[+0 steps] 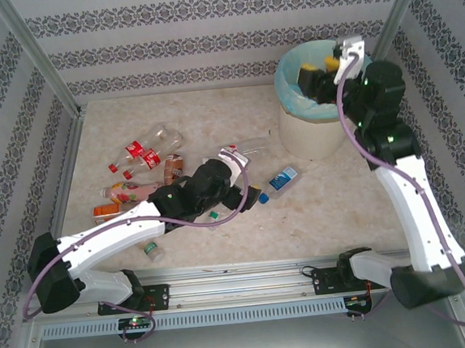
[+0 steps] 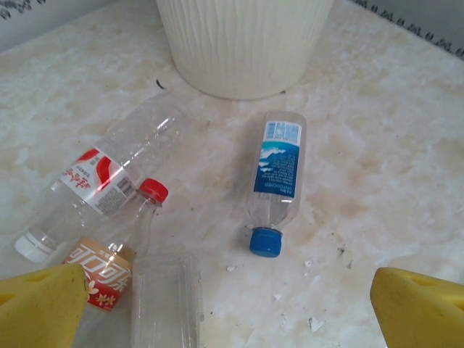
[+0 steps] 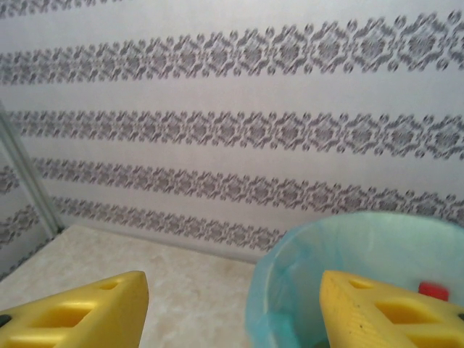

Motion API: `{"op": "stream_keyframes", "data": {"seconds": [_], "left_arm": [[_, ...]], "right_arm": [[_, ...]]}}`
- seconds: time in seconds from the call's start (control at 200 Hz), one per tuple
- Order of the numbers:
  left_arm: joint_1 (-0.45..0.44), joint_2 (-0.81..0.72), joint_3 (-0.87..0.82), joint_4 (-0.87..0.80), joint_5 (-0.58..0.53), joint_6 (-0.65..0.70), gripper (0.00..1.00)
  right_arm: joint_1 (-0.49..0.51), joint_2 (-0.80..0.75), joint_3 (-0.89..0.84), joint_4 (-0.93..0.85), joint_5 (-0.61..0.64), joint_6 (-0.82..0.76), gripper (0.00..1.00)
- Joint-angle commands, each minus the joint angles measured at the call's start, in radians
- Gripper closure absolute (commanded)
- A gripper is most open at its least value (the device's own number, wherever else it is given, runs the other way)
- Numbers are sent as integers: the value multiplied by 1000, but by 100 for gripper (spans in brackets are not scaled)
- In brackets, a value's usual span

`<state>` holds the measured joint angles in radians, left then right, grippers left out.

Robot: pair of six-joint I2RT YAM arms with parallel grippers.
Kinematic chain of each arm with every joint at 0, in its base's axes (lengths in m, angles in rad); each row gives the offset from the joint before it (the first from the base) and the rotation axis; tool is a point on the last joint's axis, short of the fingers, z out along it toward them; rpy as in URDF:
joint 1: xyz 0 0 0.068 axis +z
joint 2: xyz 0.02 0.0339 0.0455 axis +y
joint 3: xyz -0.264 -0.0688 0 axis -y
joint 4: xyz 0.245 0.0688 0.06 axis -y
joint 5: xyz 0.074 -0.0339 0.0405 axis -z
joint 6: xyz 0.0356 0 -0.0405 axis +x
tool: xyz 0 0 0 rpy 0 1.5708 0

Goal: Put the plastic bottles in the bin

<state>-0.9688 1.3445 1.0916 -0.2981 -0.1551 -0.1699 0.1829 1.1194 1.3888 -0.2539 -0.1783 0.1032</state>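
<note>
Your left fingers (image 2: 43,304) stand wide open and empty, well above the desk (image 2: 377,145). A blue-label bottle (image 2: 277,174) lies on its side between them and the bin (image 2: 239,43), and a red-label bottle (image 2: 94,177) lies to its left. Your right fingers (image 3: 80,312) are parted with nothing between them, up above the bin's turquoise-lined rim at the far right of the desk. The other bottles (image 1: 142,161) lie in a loose cluster on the left half of the desk, well apart from the bin.
</note>
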Motion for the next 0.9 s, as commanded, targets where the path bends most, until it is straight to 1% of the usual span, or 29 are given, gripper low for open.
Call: {"op": "stream_keyframes", "data": {"seconds": [0.0,0.12,0.3,0.425,0.49,0.575,0.66,0.779,0.894], "left_arm": [[-2,43,33,-49,20,-29,0],[-2,122,73,-70,63,-37,1],[-2,258,189,-133,128,6,9],[-2,331,254,-139,153,23,13],[-2,371,282,-140,171,27,13],[-2,410,313,-139,178,18,15],[-2,436,329,-119,173,-11,16],[-2,476,353,-82,215,-40,18],[-2,528,395,-87,238,-64,18]], "right_arm": [[47,-95,-112,-11,79,28,35],[80,-214,-211,-41,117,61,35],[93,-362,-305,-154,150,91,35],[95,-459,-357,-238,196,81,36],[96,-501,-373,-283,229,67,37],[95,-541,-388,-309,267,61,38],[95,-563,-398,-302,269,63,38],[96,-571,-380,-294,281,64,38],[95,-576,-342,-297,280,67,38]]}}
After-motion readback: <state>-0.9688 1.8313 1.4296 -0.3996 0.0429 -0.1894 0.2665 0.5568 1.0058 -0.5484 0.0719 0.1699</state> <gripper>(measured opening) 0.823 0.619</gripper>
